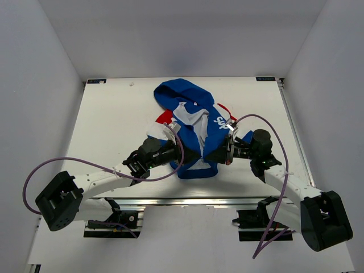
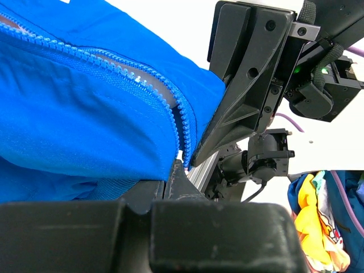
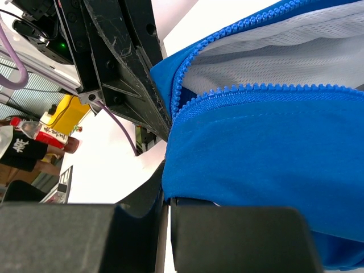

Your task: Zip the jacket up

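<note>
While the jacket (image 1: pixel 190 122) lies mid-tabletop (image 1: pixel 114 114), hood toward the far edge, both arms meet at its near hem. The left pincer (image 1: pixel 195 154) and right pincer (image 1: pixel 210 156) each clamp blue fabric, almost touching. The open zipper (image 3: pixel 227 94) rows seem to converge between them. Each pincer shows in the other's wrist view. Purple cables (image 1: pixel 85 164) loop alongside.

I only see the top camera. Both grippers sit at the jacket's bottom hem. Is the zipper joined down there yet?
Observer: No. On the left wrist camera, two rows of zipper teeth on the jacket lie apart, with a gap between them.
Operator: Left gripper holding cloth?
Observer: Yes, the left gripper is closed on blue fabric just below those teeth.
Operator: And the right?
Observer: The right gripper pinches blue fabric too, beside white mesh lining.
</note>
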Robot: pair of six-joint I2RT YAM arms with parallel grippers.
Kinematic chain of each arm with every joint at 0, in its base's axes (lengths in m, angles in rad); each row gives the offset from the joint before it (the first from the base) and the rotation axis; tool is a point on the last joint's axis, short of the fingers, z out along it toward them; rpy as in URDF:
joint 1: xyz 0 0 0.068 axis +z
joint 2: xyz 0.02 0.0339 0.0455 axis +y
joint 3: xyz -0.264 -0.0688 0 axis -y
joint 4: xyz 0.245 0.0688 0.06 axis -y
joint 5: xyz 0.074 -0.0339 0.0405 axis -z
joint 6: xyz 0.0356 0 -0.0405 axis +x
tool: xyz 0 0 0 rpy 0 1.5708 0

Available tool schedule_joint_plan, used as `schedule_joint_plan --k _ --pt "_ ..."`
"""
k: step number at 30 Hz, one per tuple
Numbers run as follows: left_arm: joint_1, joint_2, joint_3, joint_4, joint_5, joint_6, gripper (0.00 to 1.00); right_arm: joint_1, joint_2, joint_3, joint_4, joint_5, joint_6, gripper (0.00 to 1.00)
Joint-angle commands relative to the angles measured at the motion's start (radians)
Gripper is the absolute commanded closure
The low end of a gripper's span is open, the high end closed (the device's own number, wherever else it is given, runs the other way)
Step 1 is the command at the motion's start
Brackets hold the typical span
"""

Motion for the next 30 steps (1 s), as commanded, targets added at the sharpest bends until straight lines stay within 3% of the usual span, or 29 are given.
schedule_joint_plan --k 1,10,22,30 --pt "0.001 -0.028 -0.005 0.033 0.032 0.003 1.00 -0.005 -0.004 -0.012 0.071 -0.007 0.008 1.00" --pt "0.001 -0.009 0.003 0.039 0.053 0.003 1.00 -0.007 -0.005 -0.033 0.140 0.038 0.066 1.00" --pt "0.001 -0.016 0.001 0.033 0.041 -0.003 1.00 -0.005 -0.004 -0.150 0.500 0.148 0.298 1.00" --pt "0.001 -0.008 0.012 0.022 0.041 -0.002 1.00 -0.004 -0.027 -0.165 0.491 0.217 0.312 1.00"
